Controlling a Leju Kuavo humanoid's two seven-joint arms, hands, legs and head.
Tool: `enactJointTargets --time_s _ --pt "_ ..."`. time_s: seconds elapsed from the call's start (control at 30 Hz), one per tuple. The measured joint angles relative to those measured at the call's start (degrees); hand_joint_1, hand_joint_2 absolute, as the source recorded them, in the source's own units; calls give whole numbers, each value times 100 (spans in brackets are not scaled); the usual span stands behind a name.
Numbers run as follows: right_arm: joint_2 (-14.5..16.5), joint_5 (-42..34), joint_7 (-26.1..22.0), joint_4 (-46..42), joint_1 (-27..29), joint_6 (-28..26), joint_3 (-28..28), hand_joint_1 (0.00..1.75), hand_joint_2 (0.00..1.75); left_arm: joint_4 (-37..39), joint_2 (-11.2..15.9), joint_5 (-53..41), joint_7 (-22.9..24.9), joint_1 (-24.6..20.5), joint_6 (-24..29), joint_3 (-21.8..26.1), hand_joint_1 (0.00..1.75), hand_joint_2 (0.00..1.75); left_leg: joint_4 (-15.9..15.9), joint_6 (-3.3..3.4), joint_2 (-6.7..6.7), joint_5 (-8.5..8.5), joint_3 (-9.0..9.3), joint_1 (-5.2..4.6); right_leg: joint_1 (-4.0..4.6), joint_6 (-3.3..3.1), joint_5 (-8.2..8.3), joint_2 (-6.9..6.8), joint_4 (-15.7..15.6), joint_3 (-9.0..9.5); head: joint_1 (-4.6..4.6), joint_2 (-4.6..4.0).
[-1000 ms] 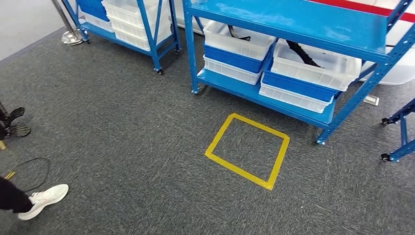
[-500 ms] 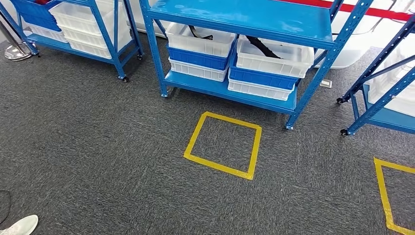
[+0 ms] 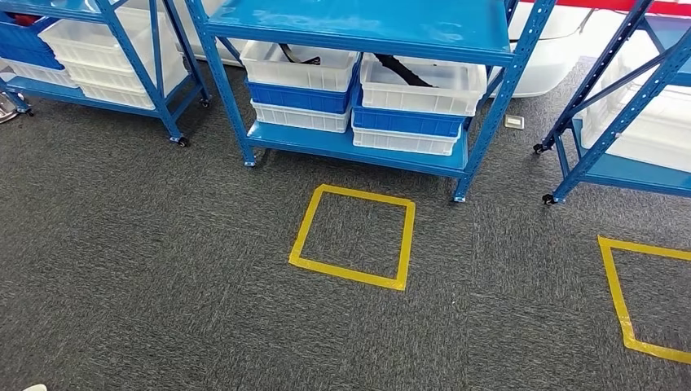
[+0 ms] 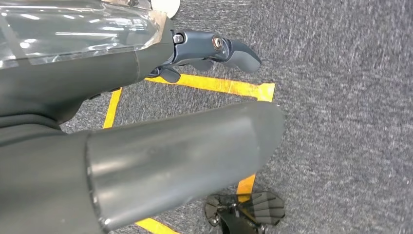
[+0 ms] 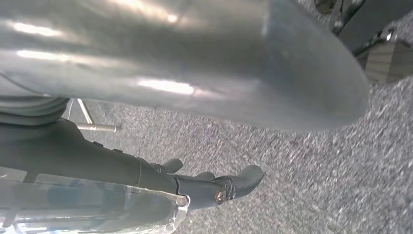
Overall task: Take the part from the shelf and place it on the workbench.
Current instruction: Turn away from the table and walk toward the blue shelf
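A: What does the head view show?
B: A blue metal shelf on castors [image 3: 358,32] stands ahead, well apart from either robot hand. Its lower tier carries stacked white and blue plastic bins [image 3: 411,102]; a black strap-like part [image 3: 401,71] lies in the upper right bin, and a similar dark piece lies in the bin beside it. A yellow tape square [image 3: 352,236] marks the grey carpet floor [image 3: 163,244] before the shelf.

A: And the hands?
B: The left robot hand [image 4: 214,51] hangs over the carpet above yellow tape, fingers extended and apart, holding nothing. The right robot hand [image 5: 214,187] hangs likewise, fingers loosely extended and empty.

A: Which step is this?
B: Judged from the layout, the approach: nothing is grasped yet. The next move calls for stepping onto the taped square, then raising one arm to reach into the bin.
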Motion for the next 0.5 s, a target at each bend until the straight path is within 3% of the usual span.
enactJointTargets --time_s 0.1,0.27,0.5 --pt "-2 47 38 0 -3 -8 0 0 0 0 -5 -3 -17 -2 74 0 0 0 -25 -60 1 24 6 23 33 -37 -1 -1 3 -11 -1 0" --pt "-5 96 60 0 -6 -11 0 0 0 0 -11 -1 -43 -2 155 2 0 0 -48 -226 2 27 6 36 73 -78 -3 -3 7 -33 -1 0" --pt "-7 98 62 0 -6 -11 0 0 0 0 -12 0 -48 -2 166 2 0 0 -46 -251 3 23 5 6 68 -75 -1 -6 7 -34 1 0"
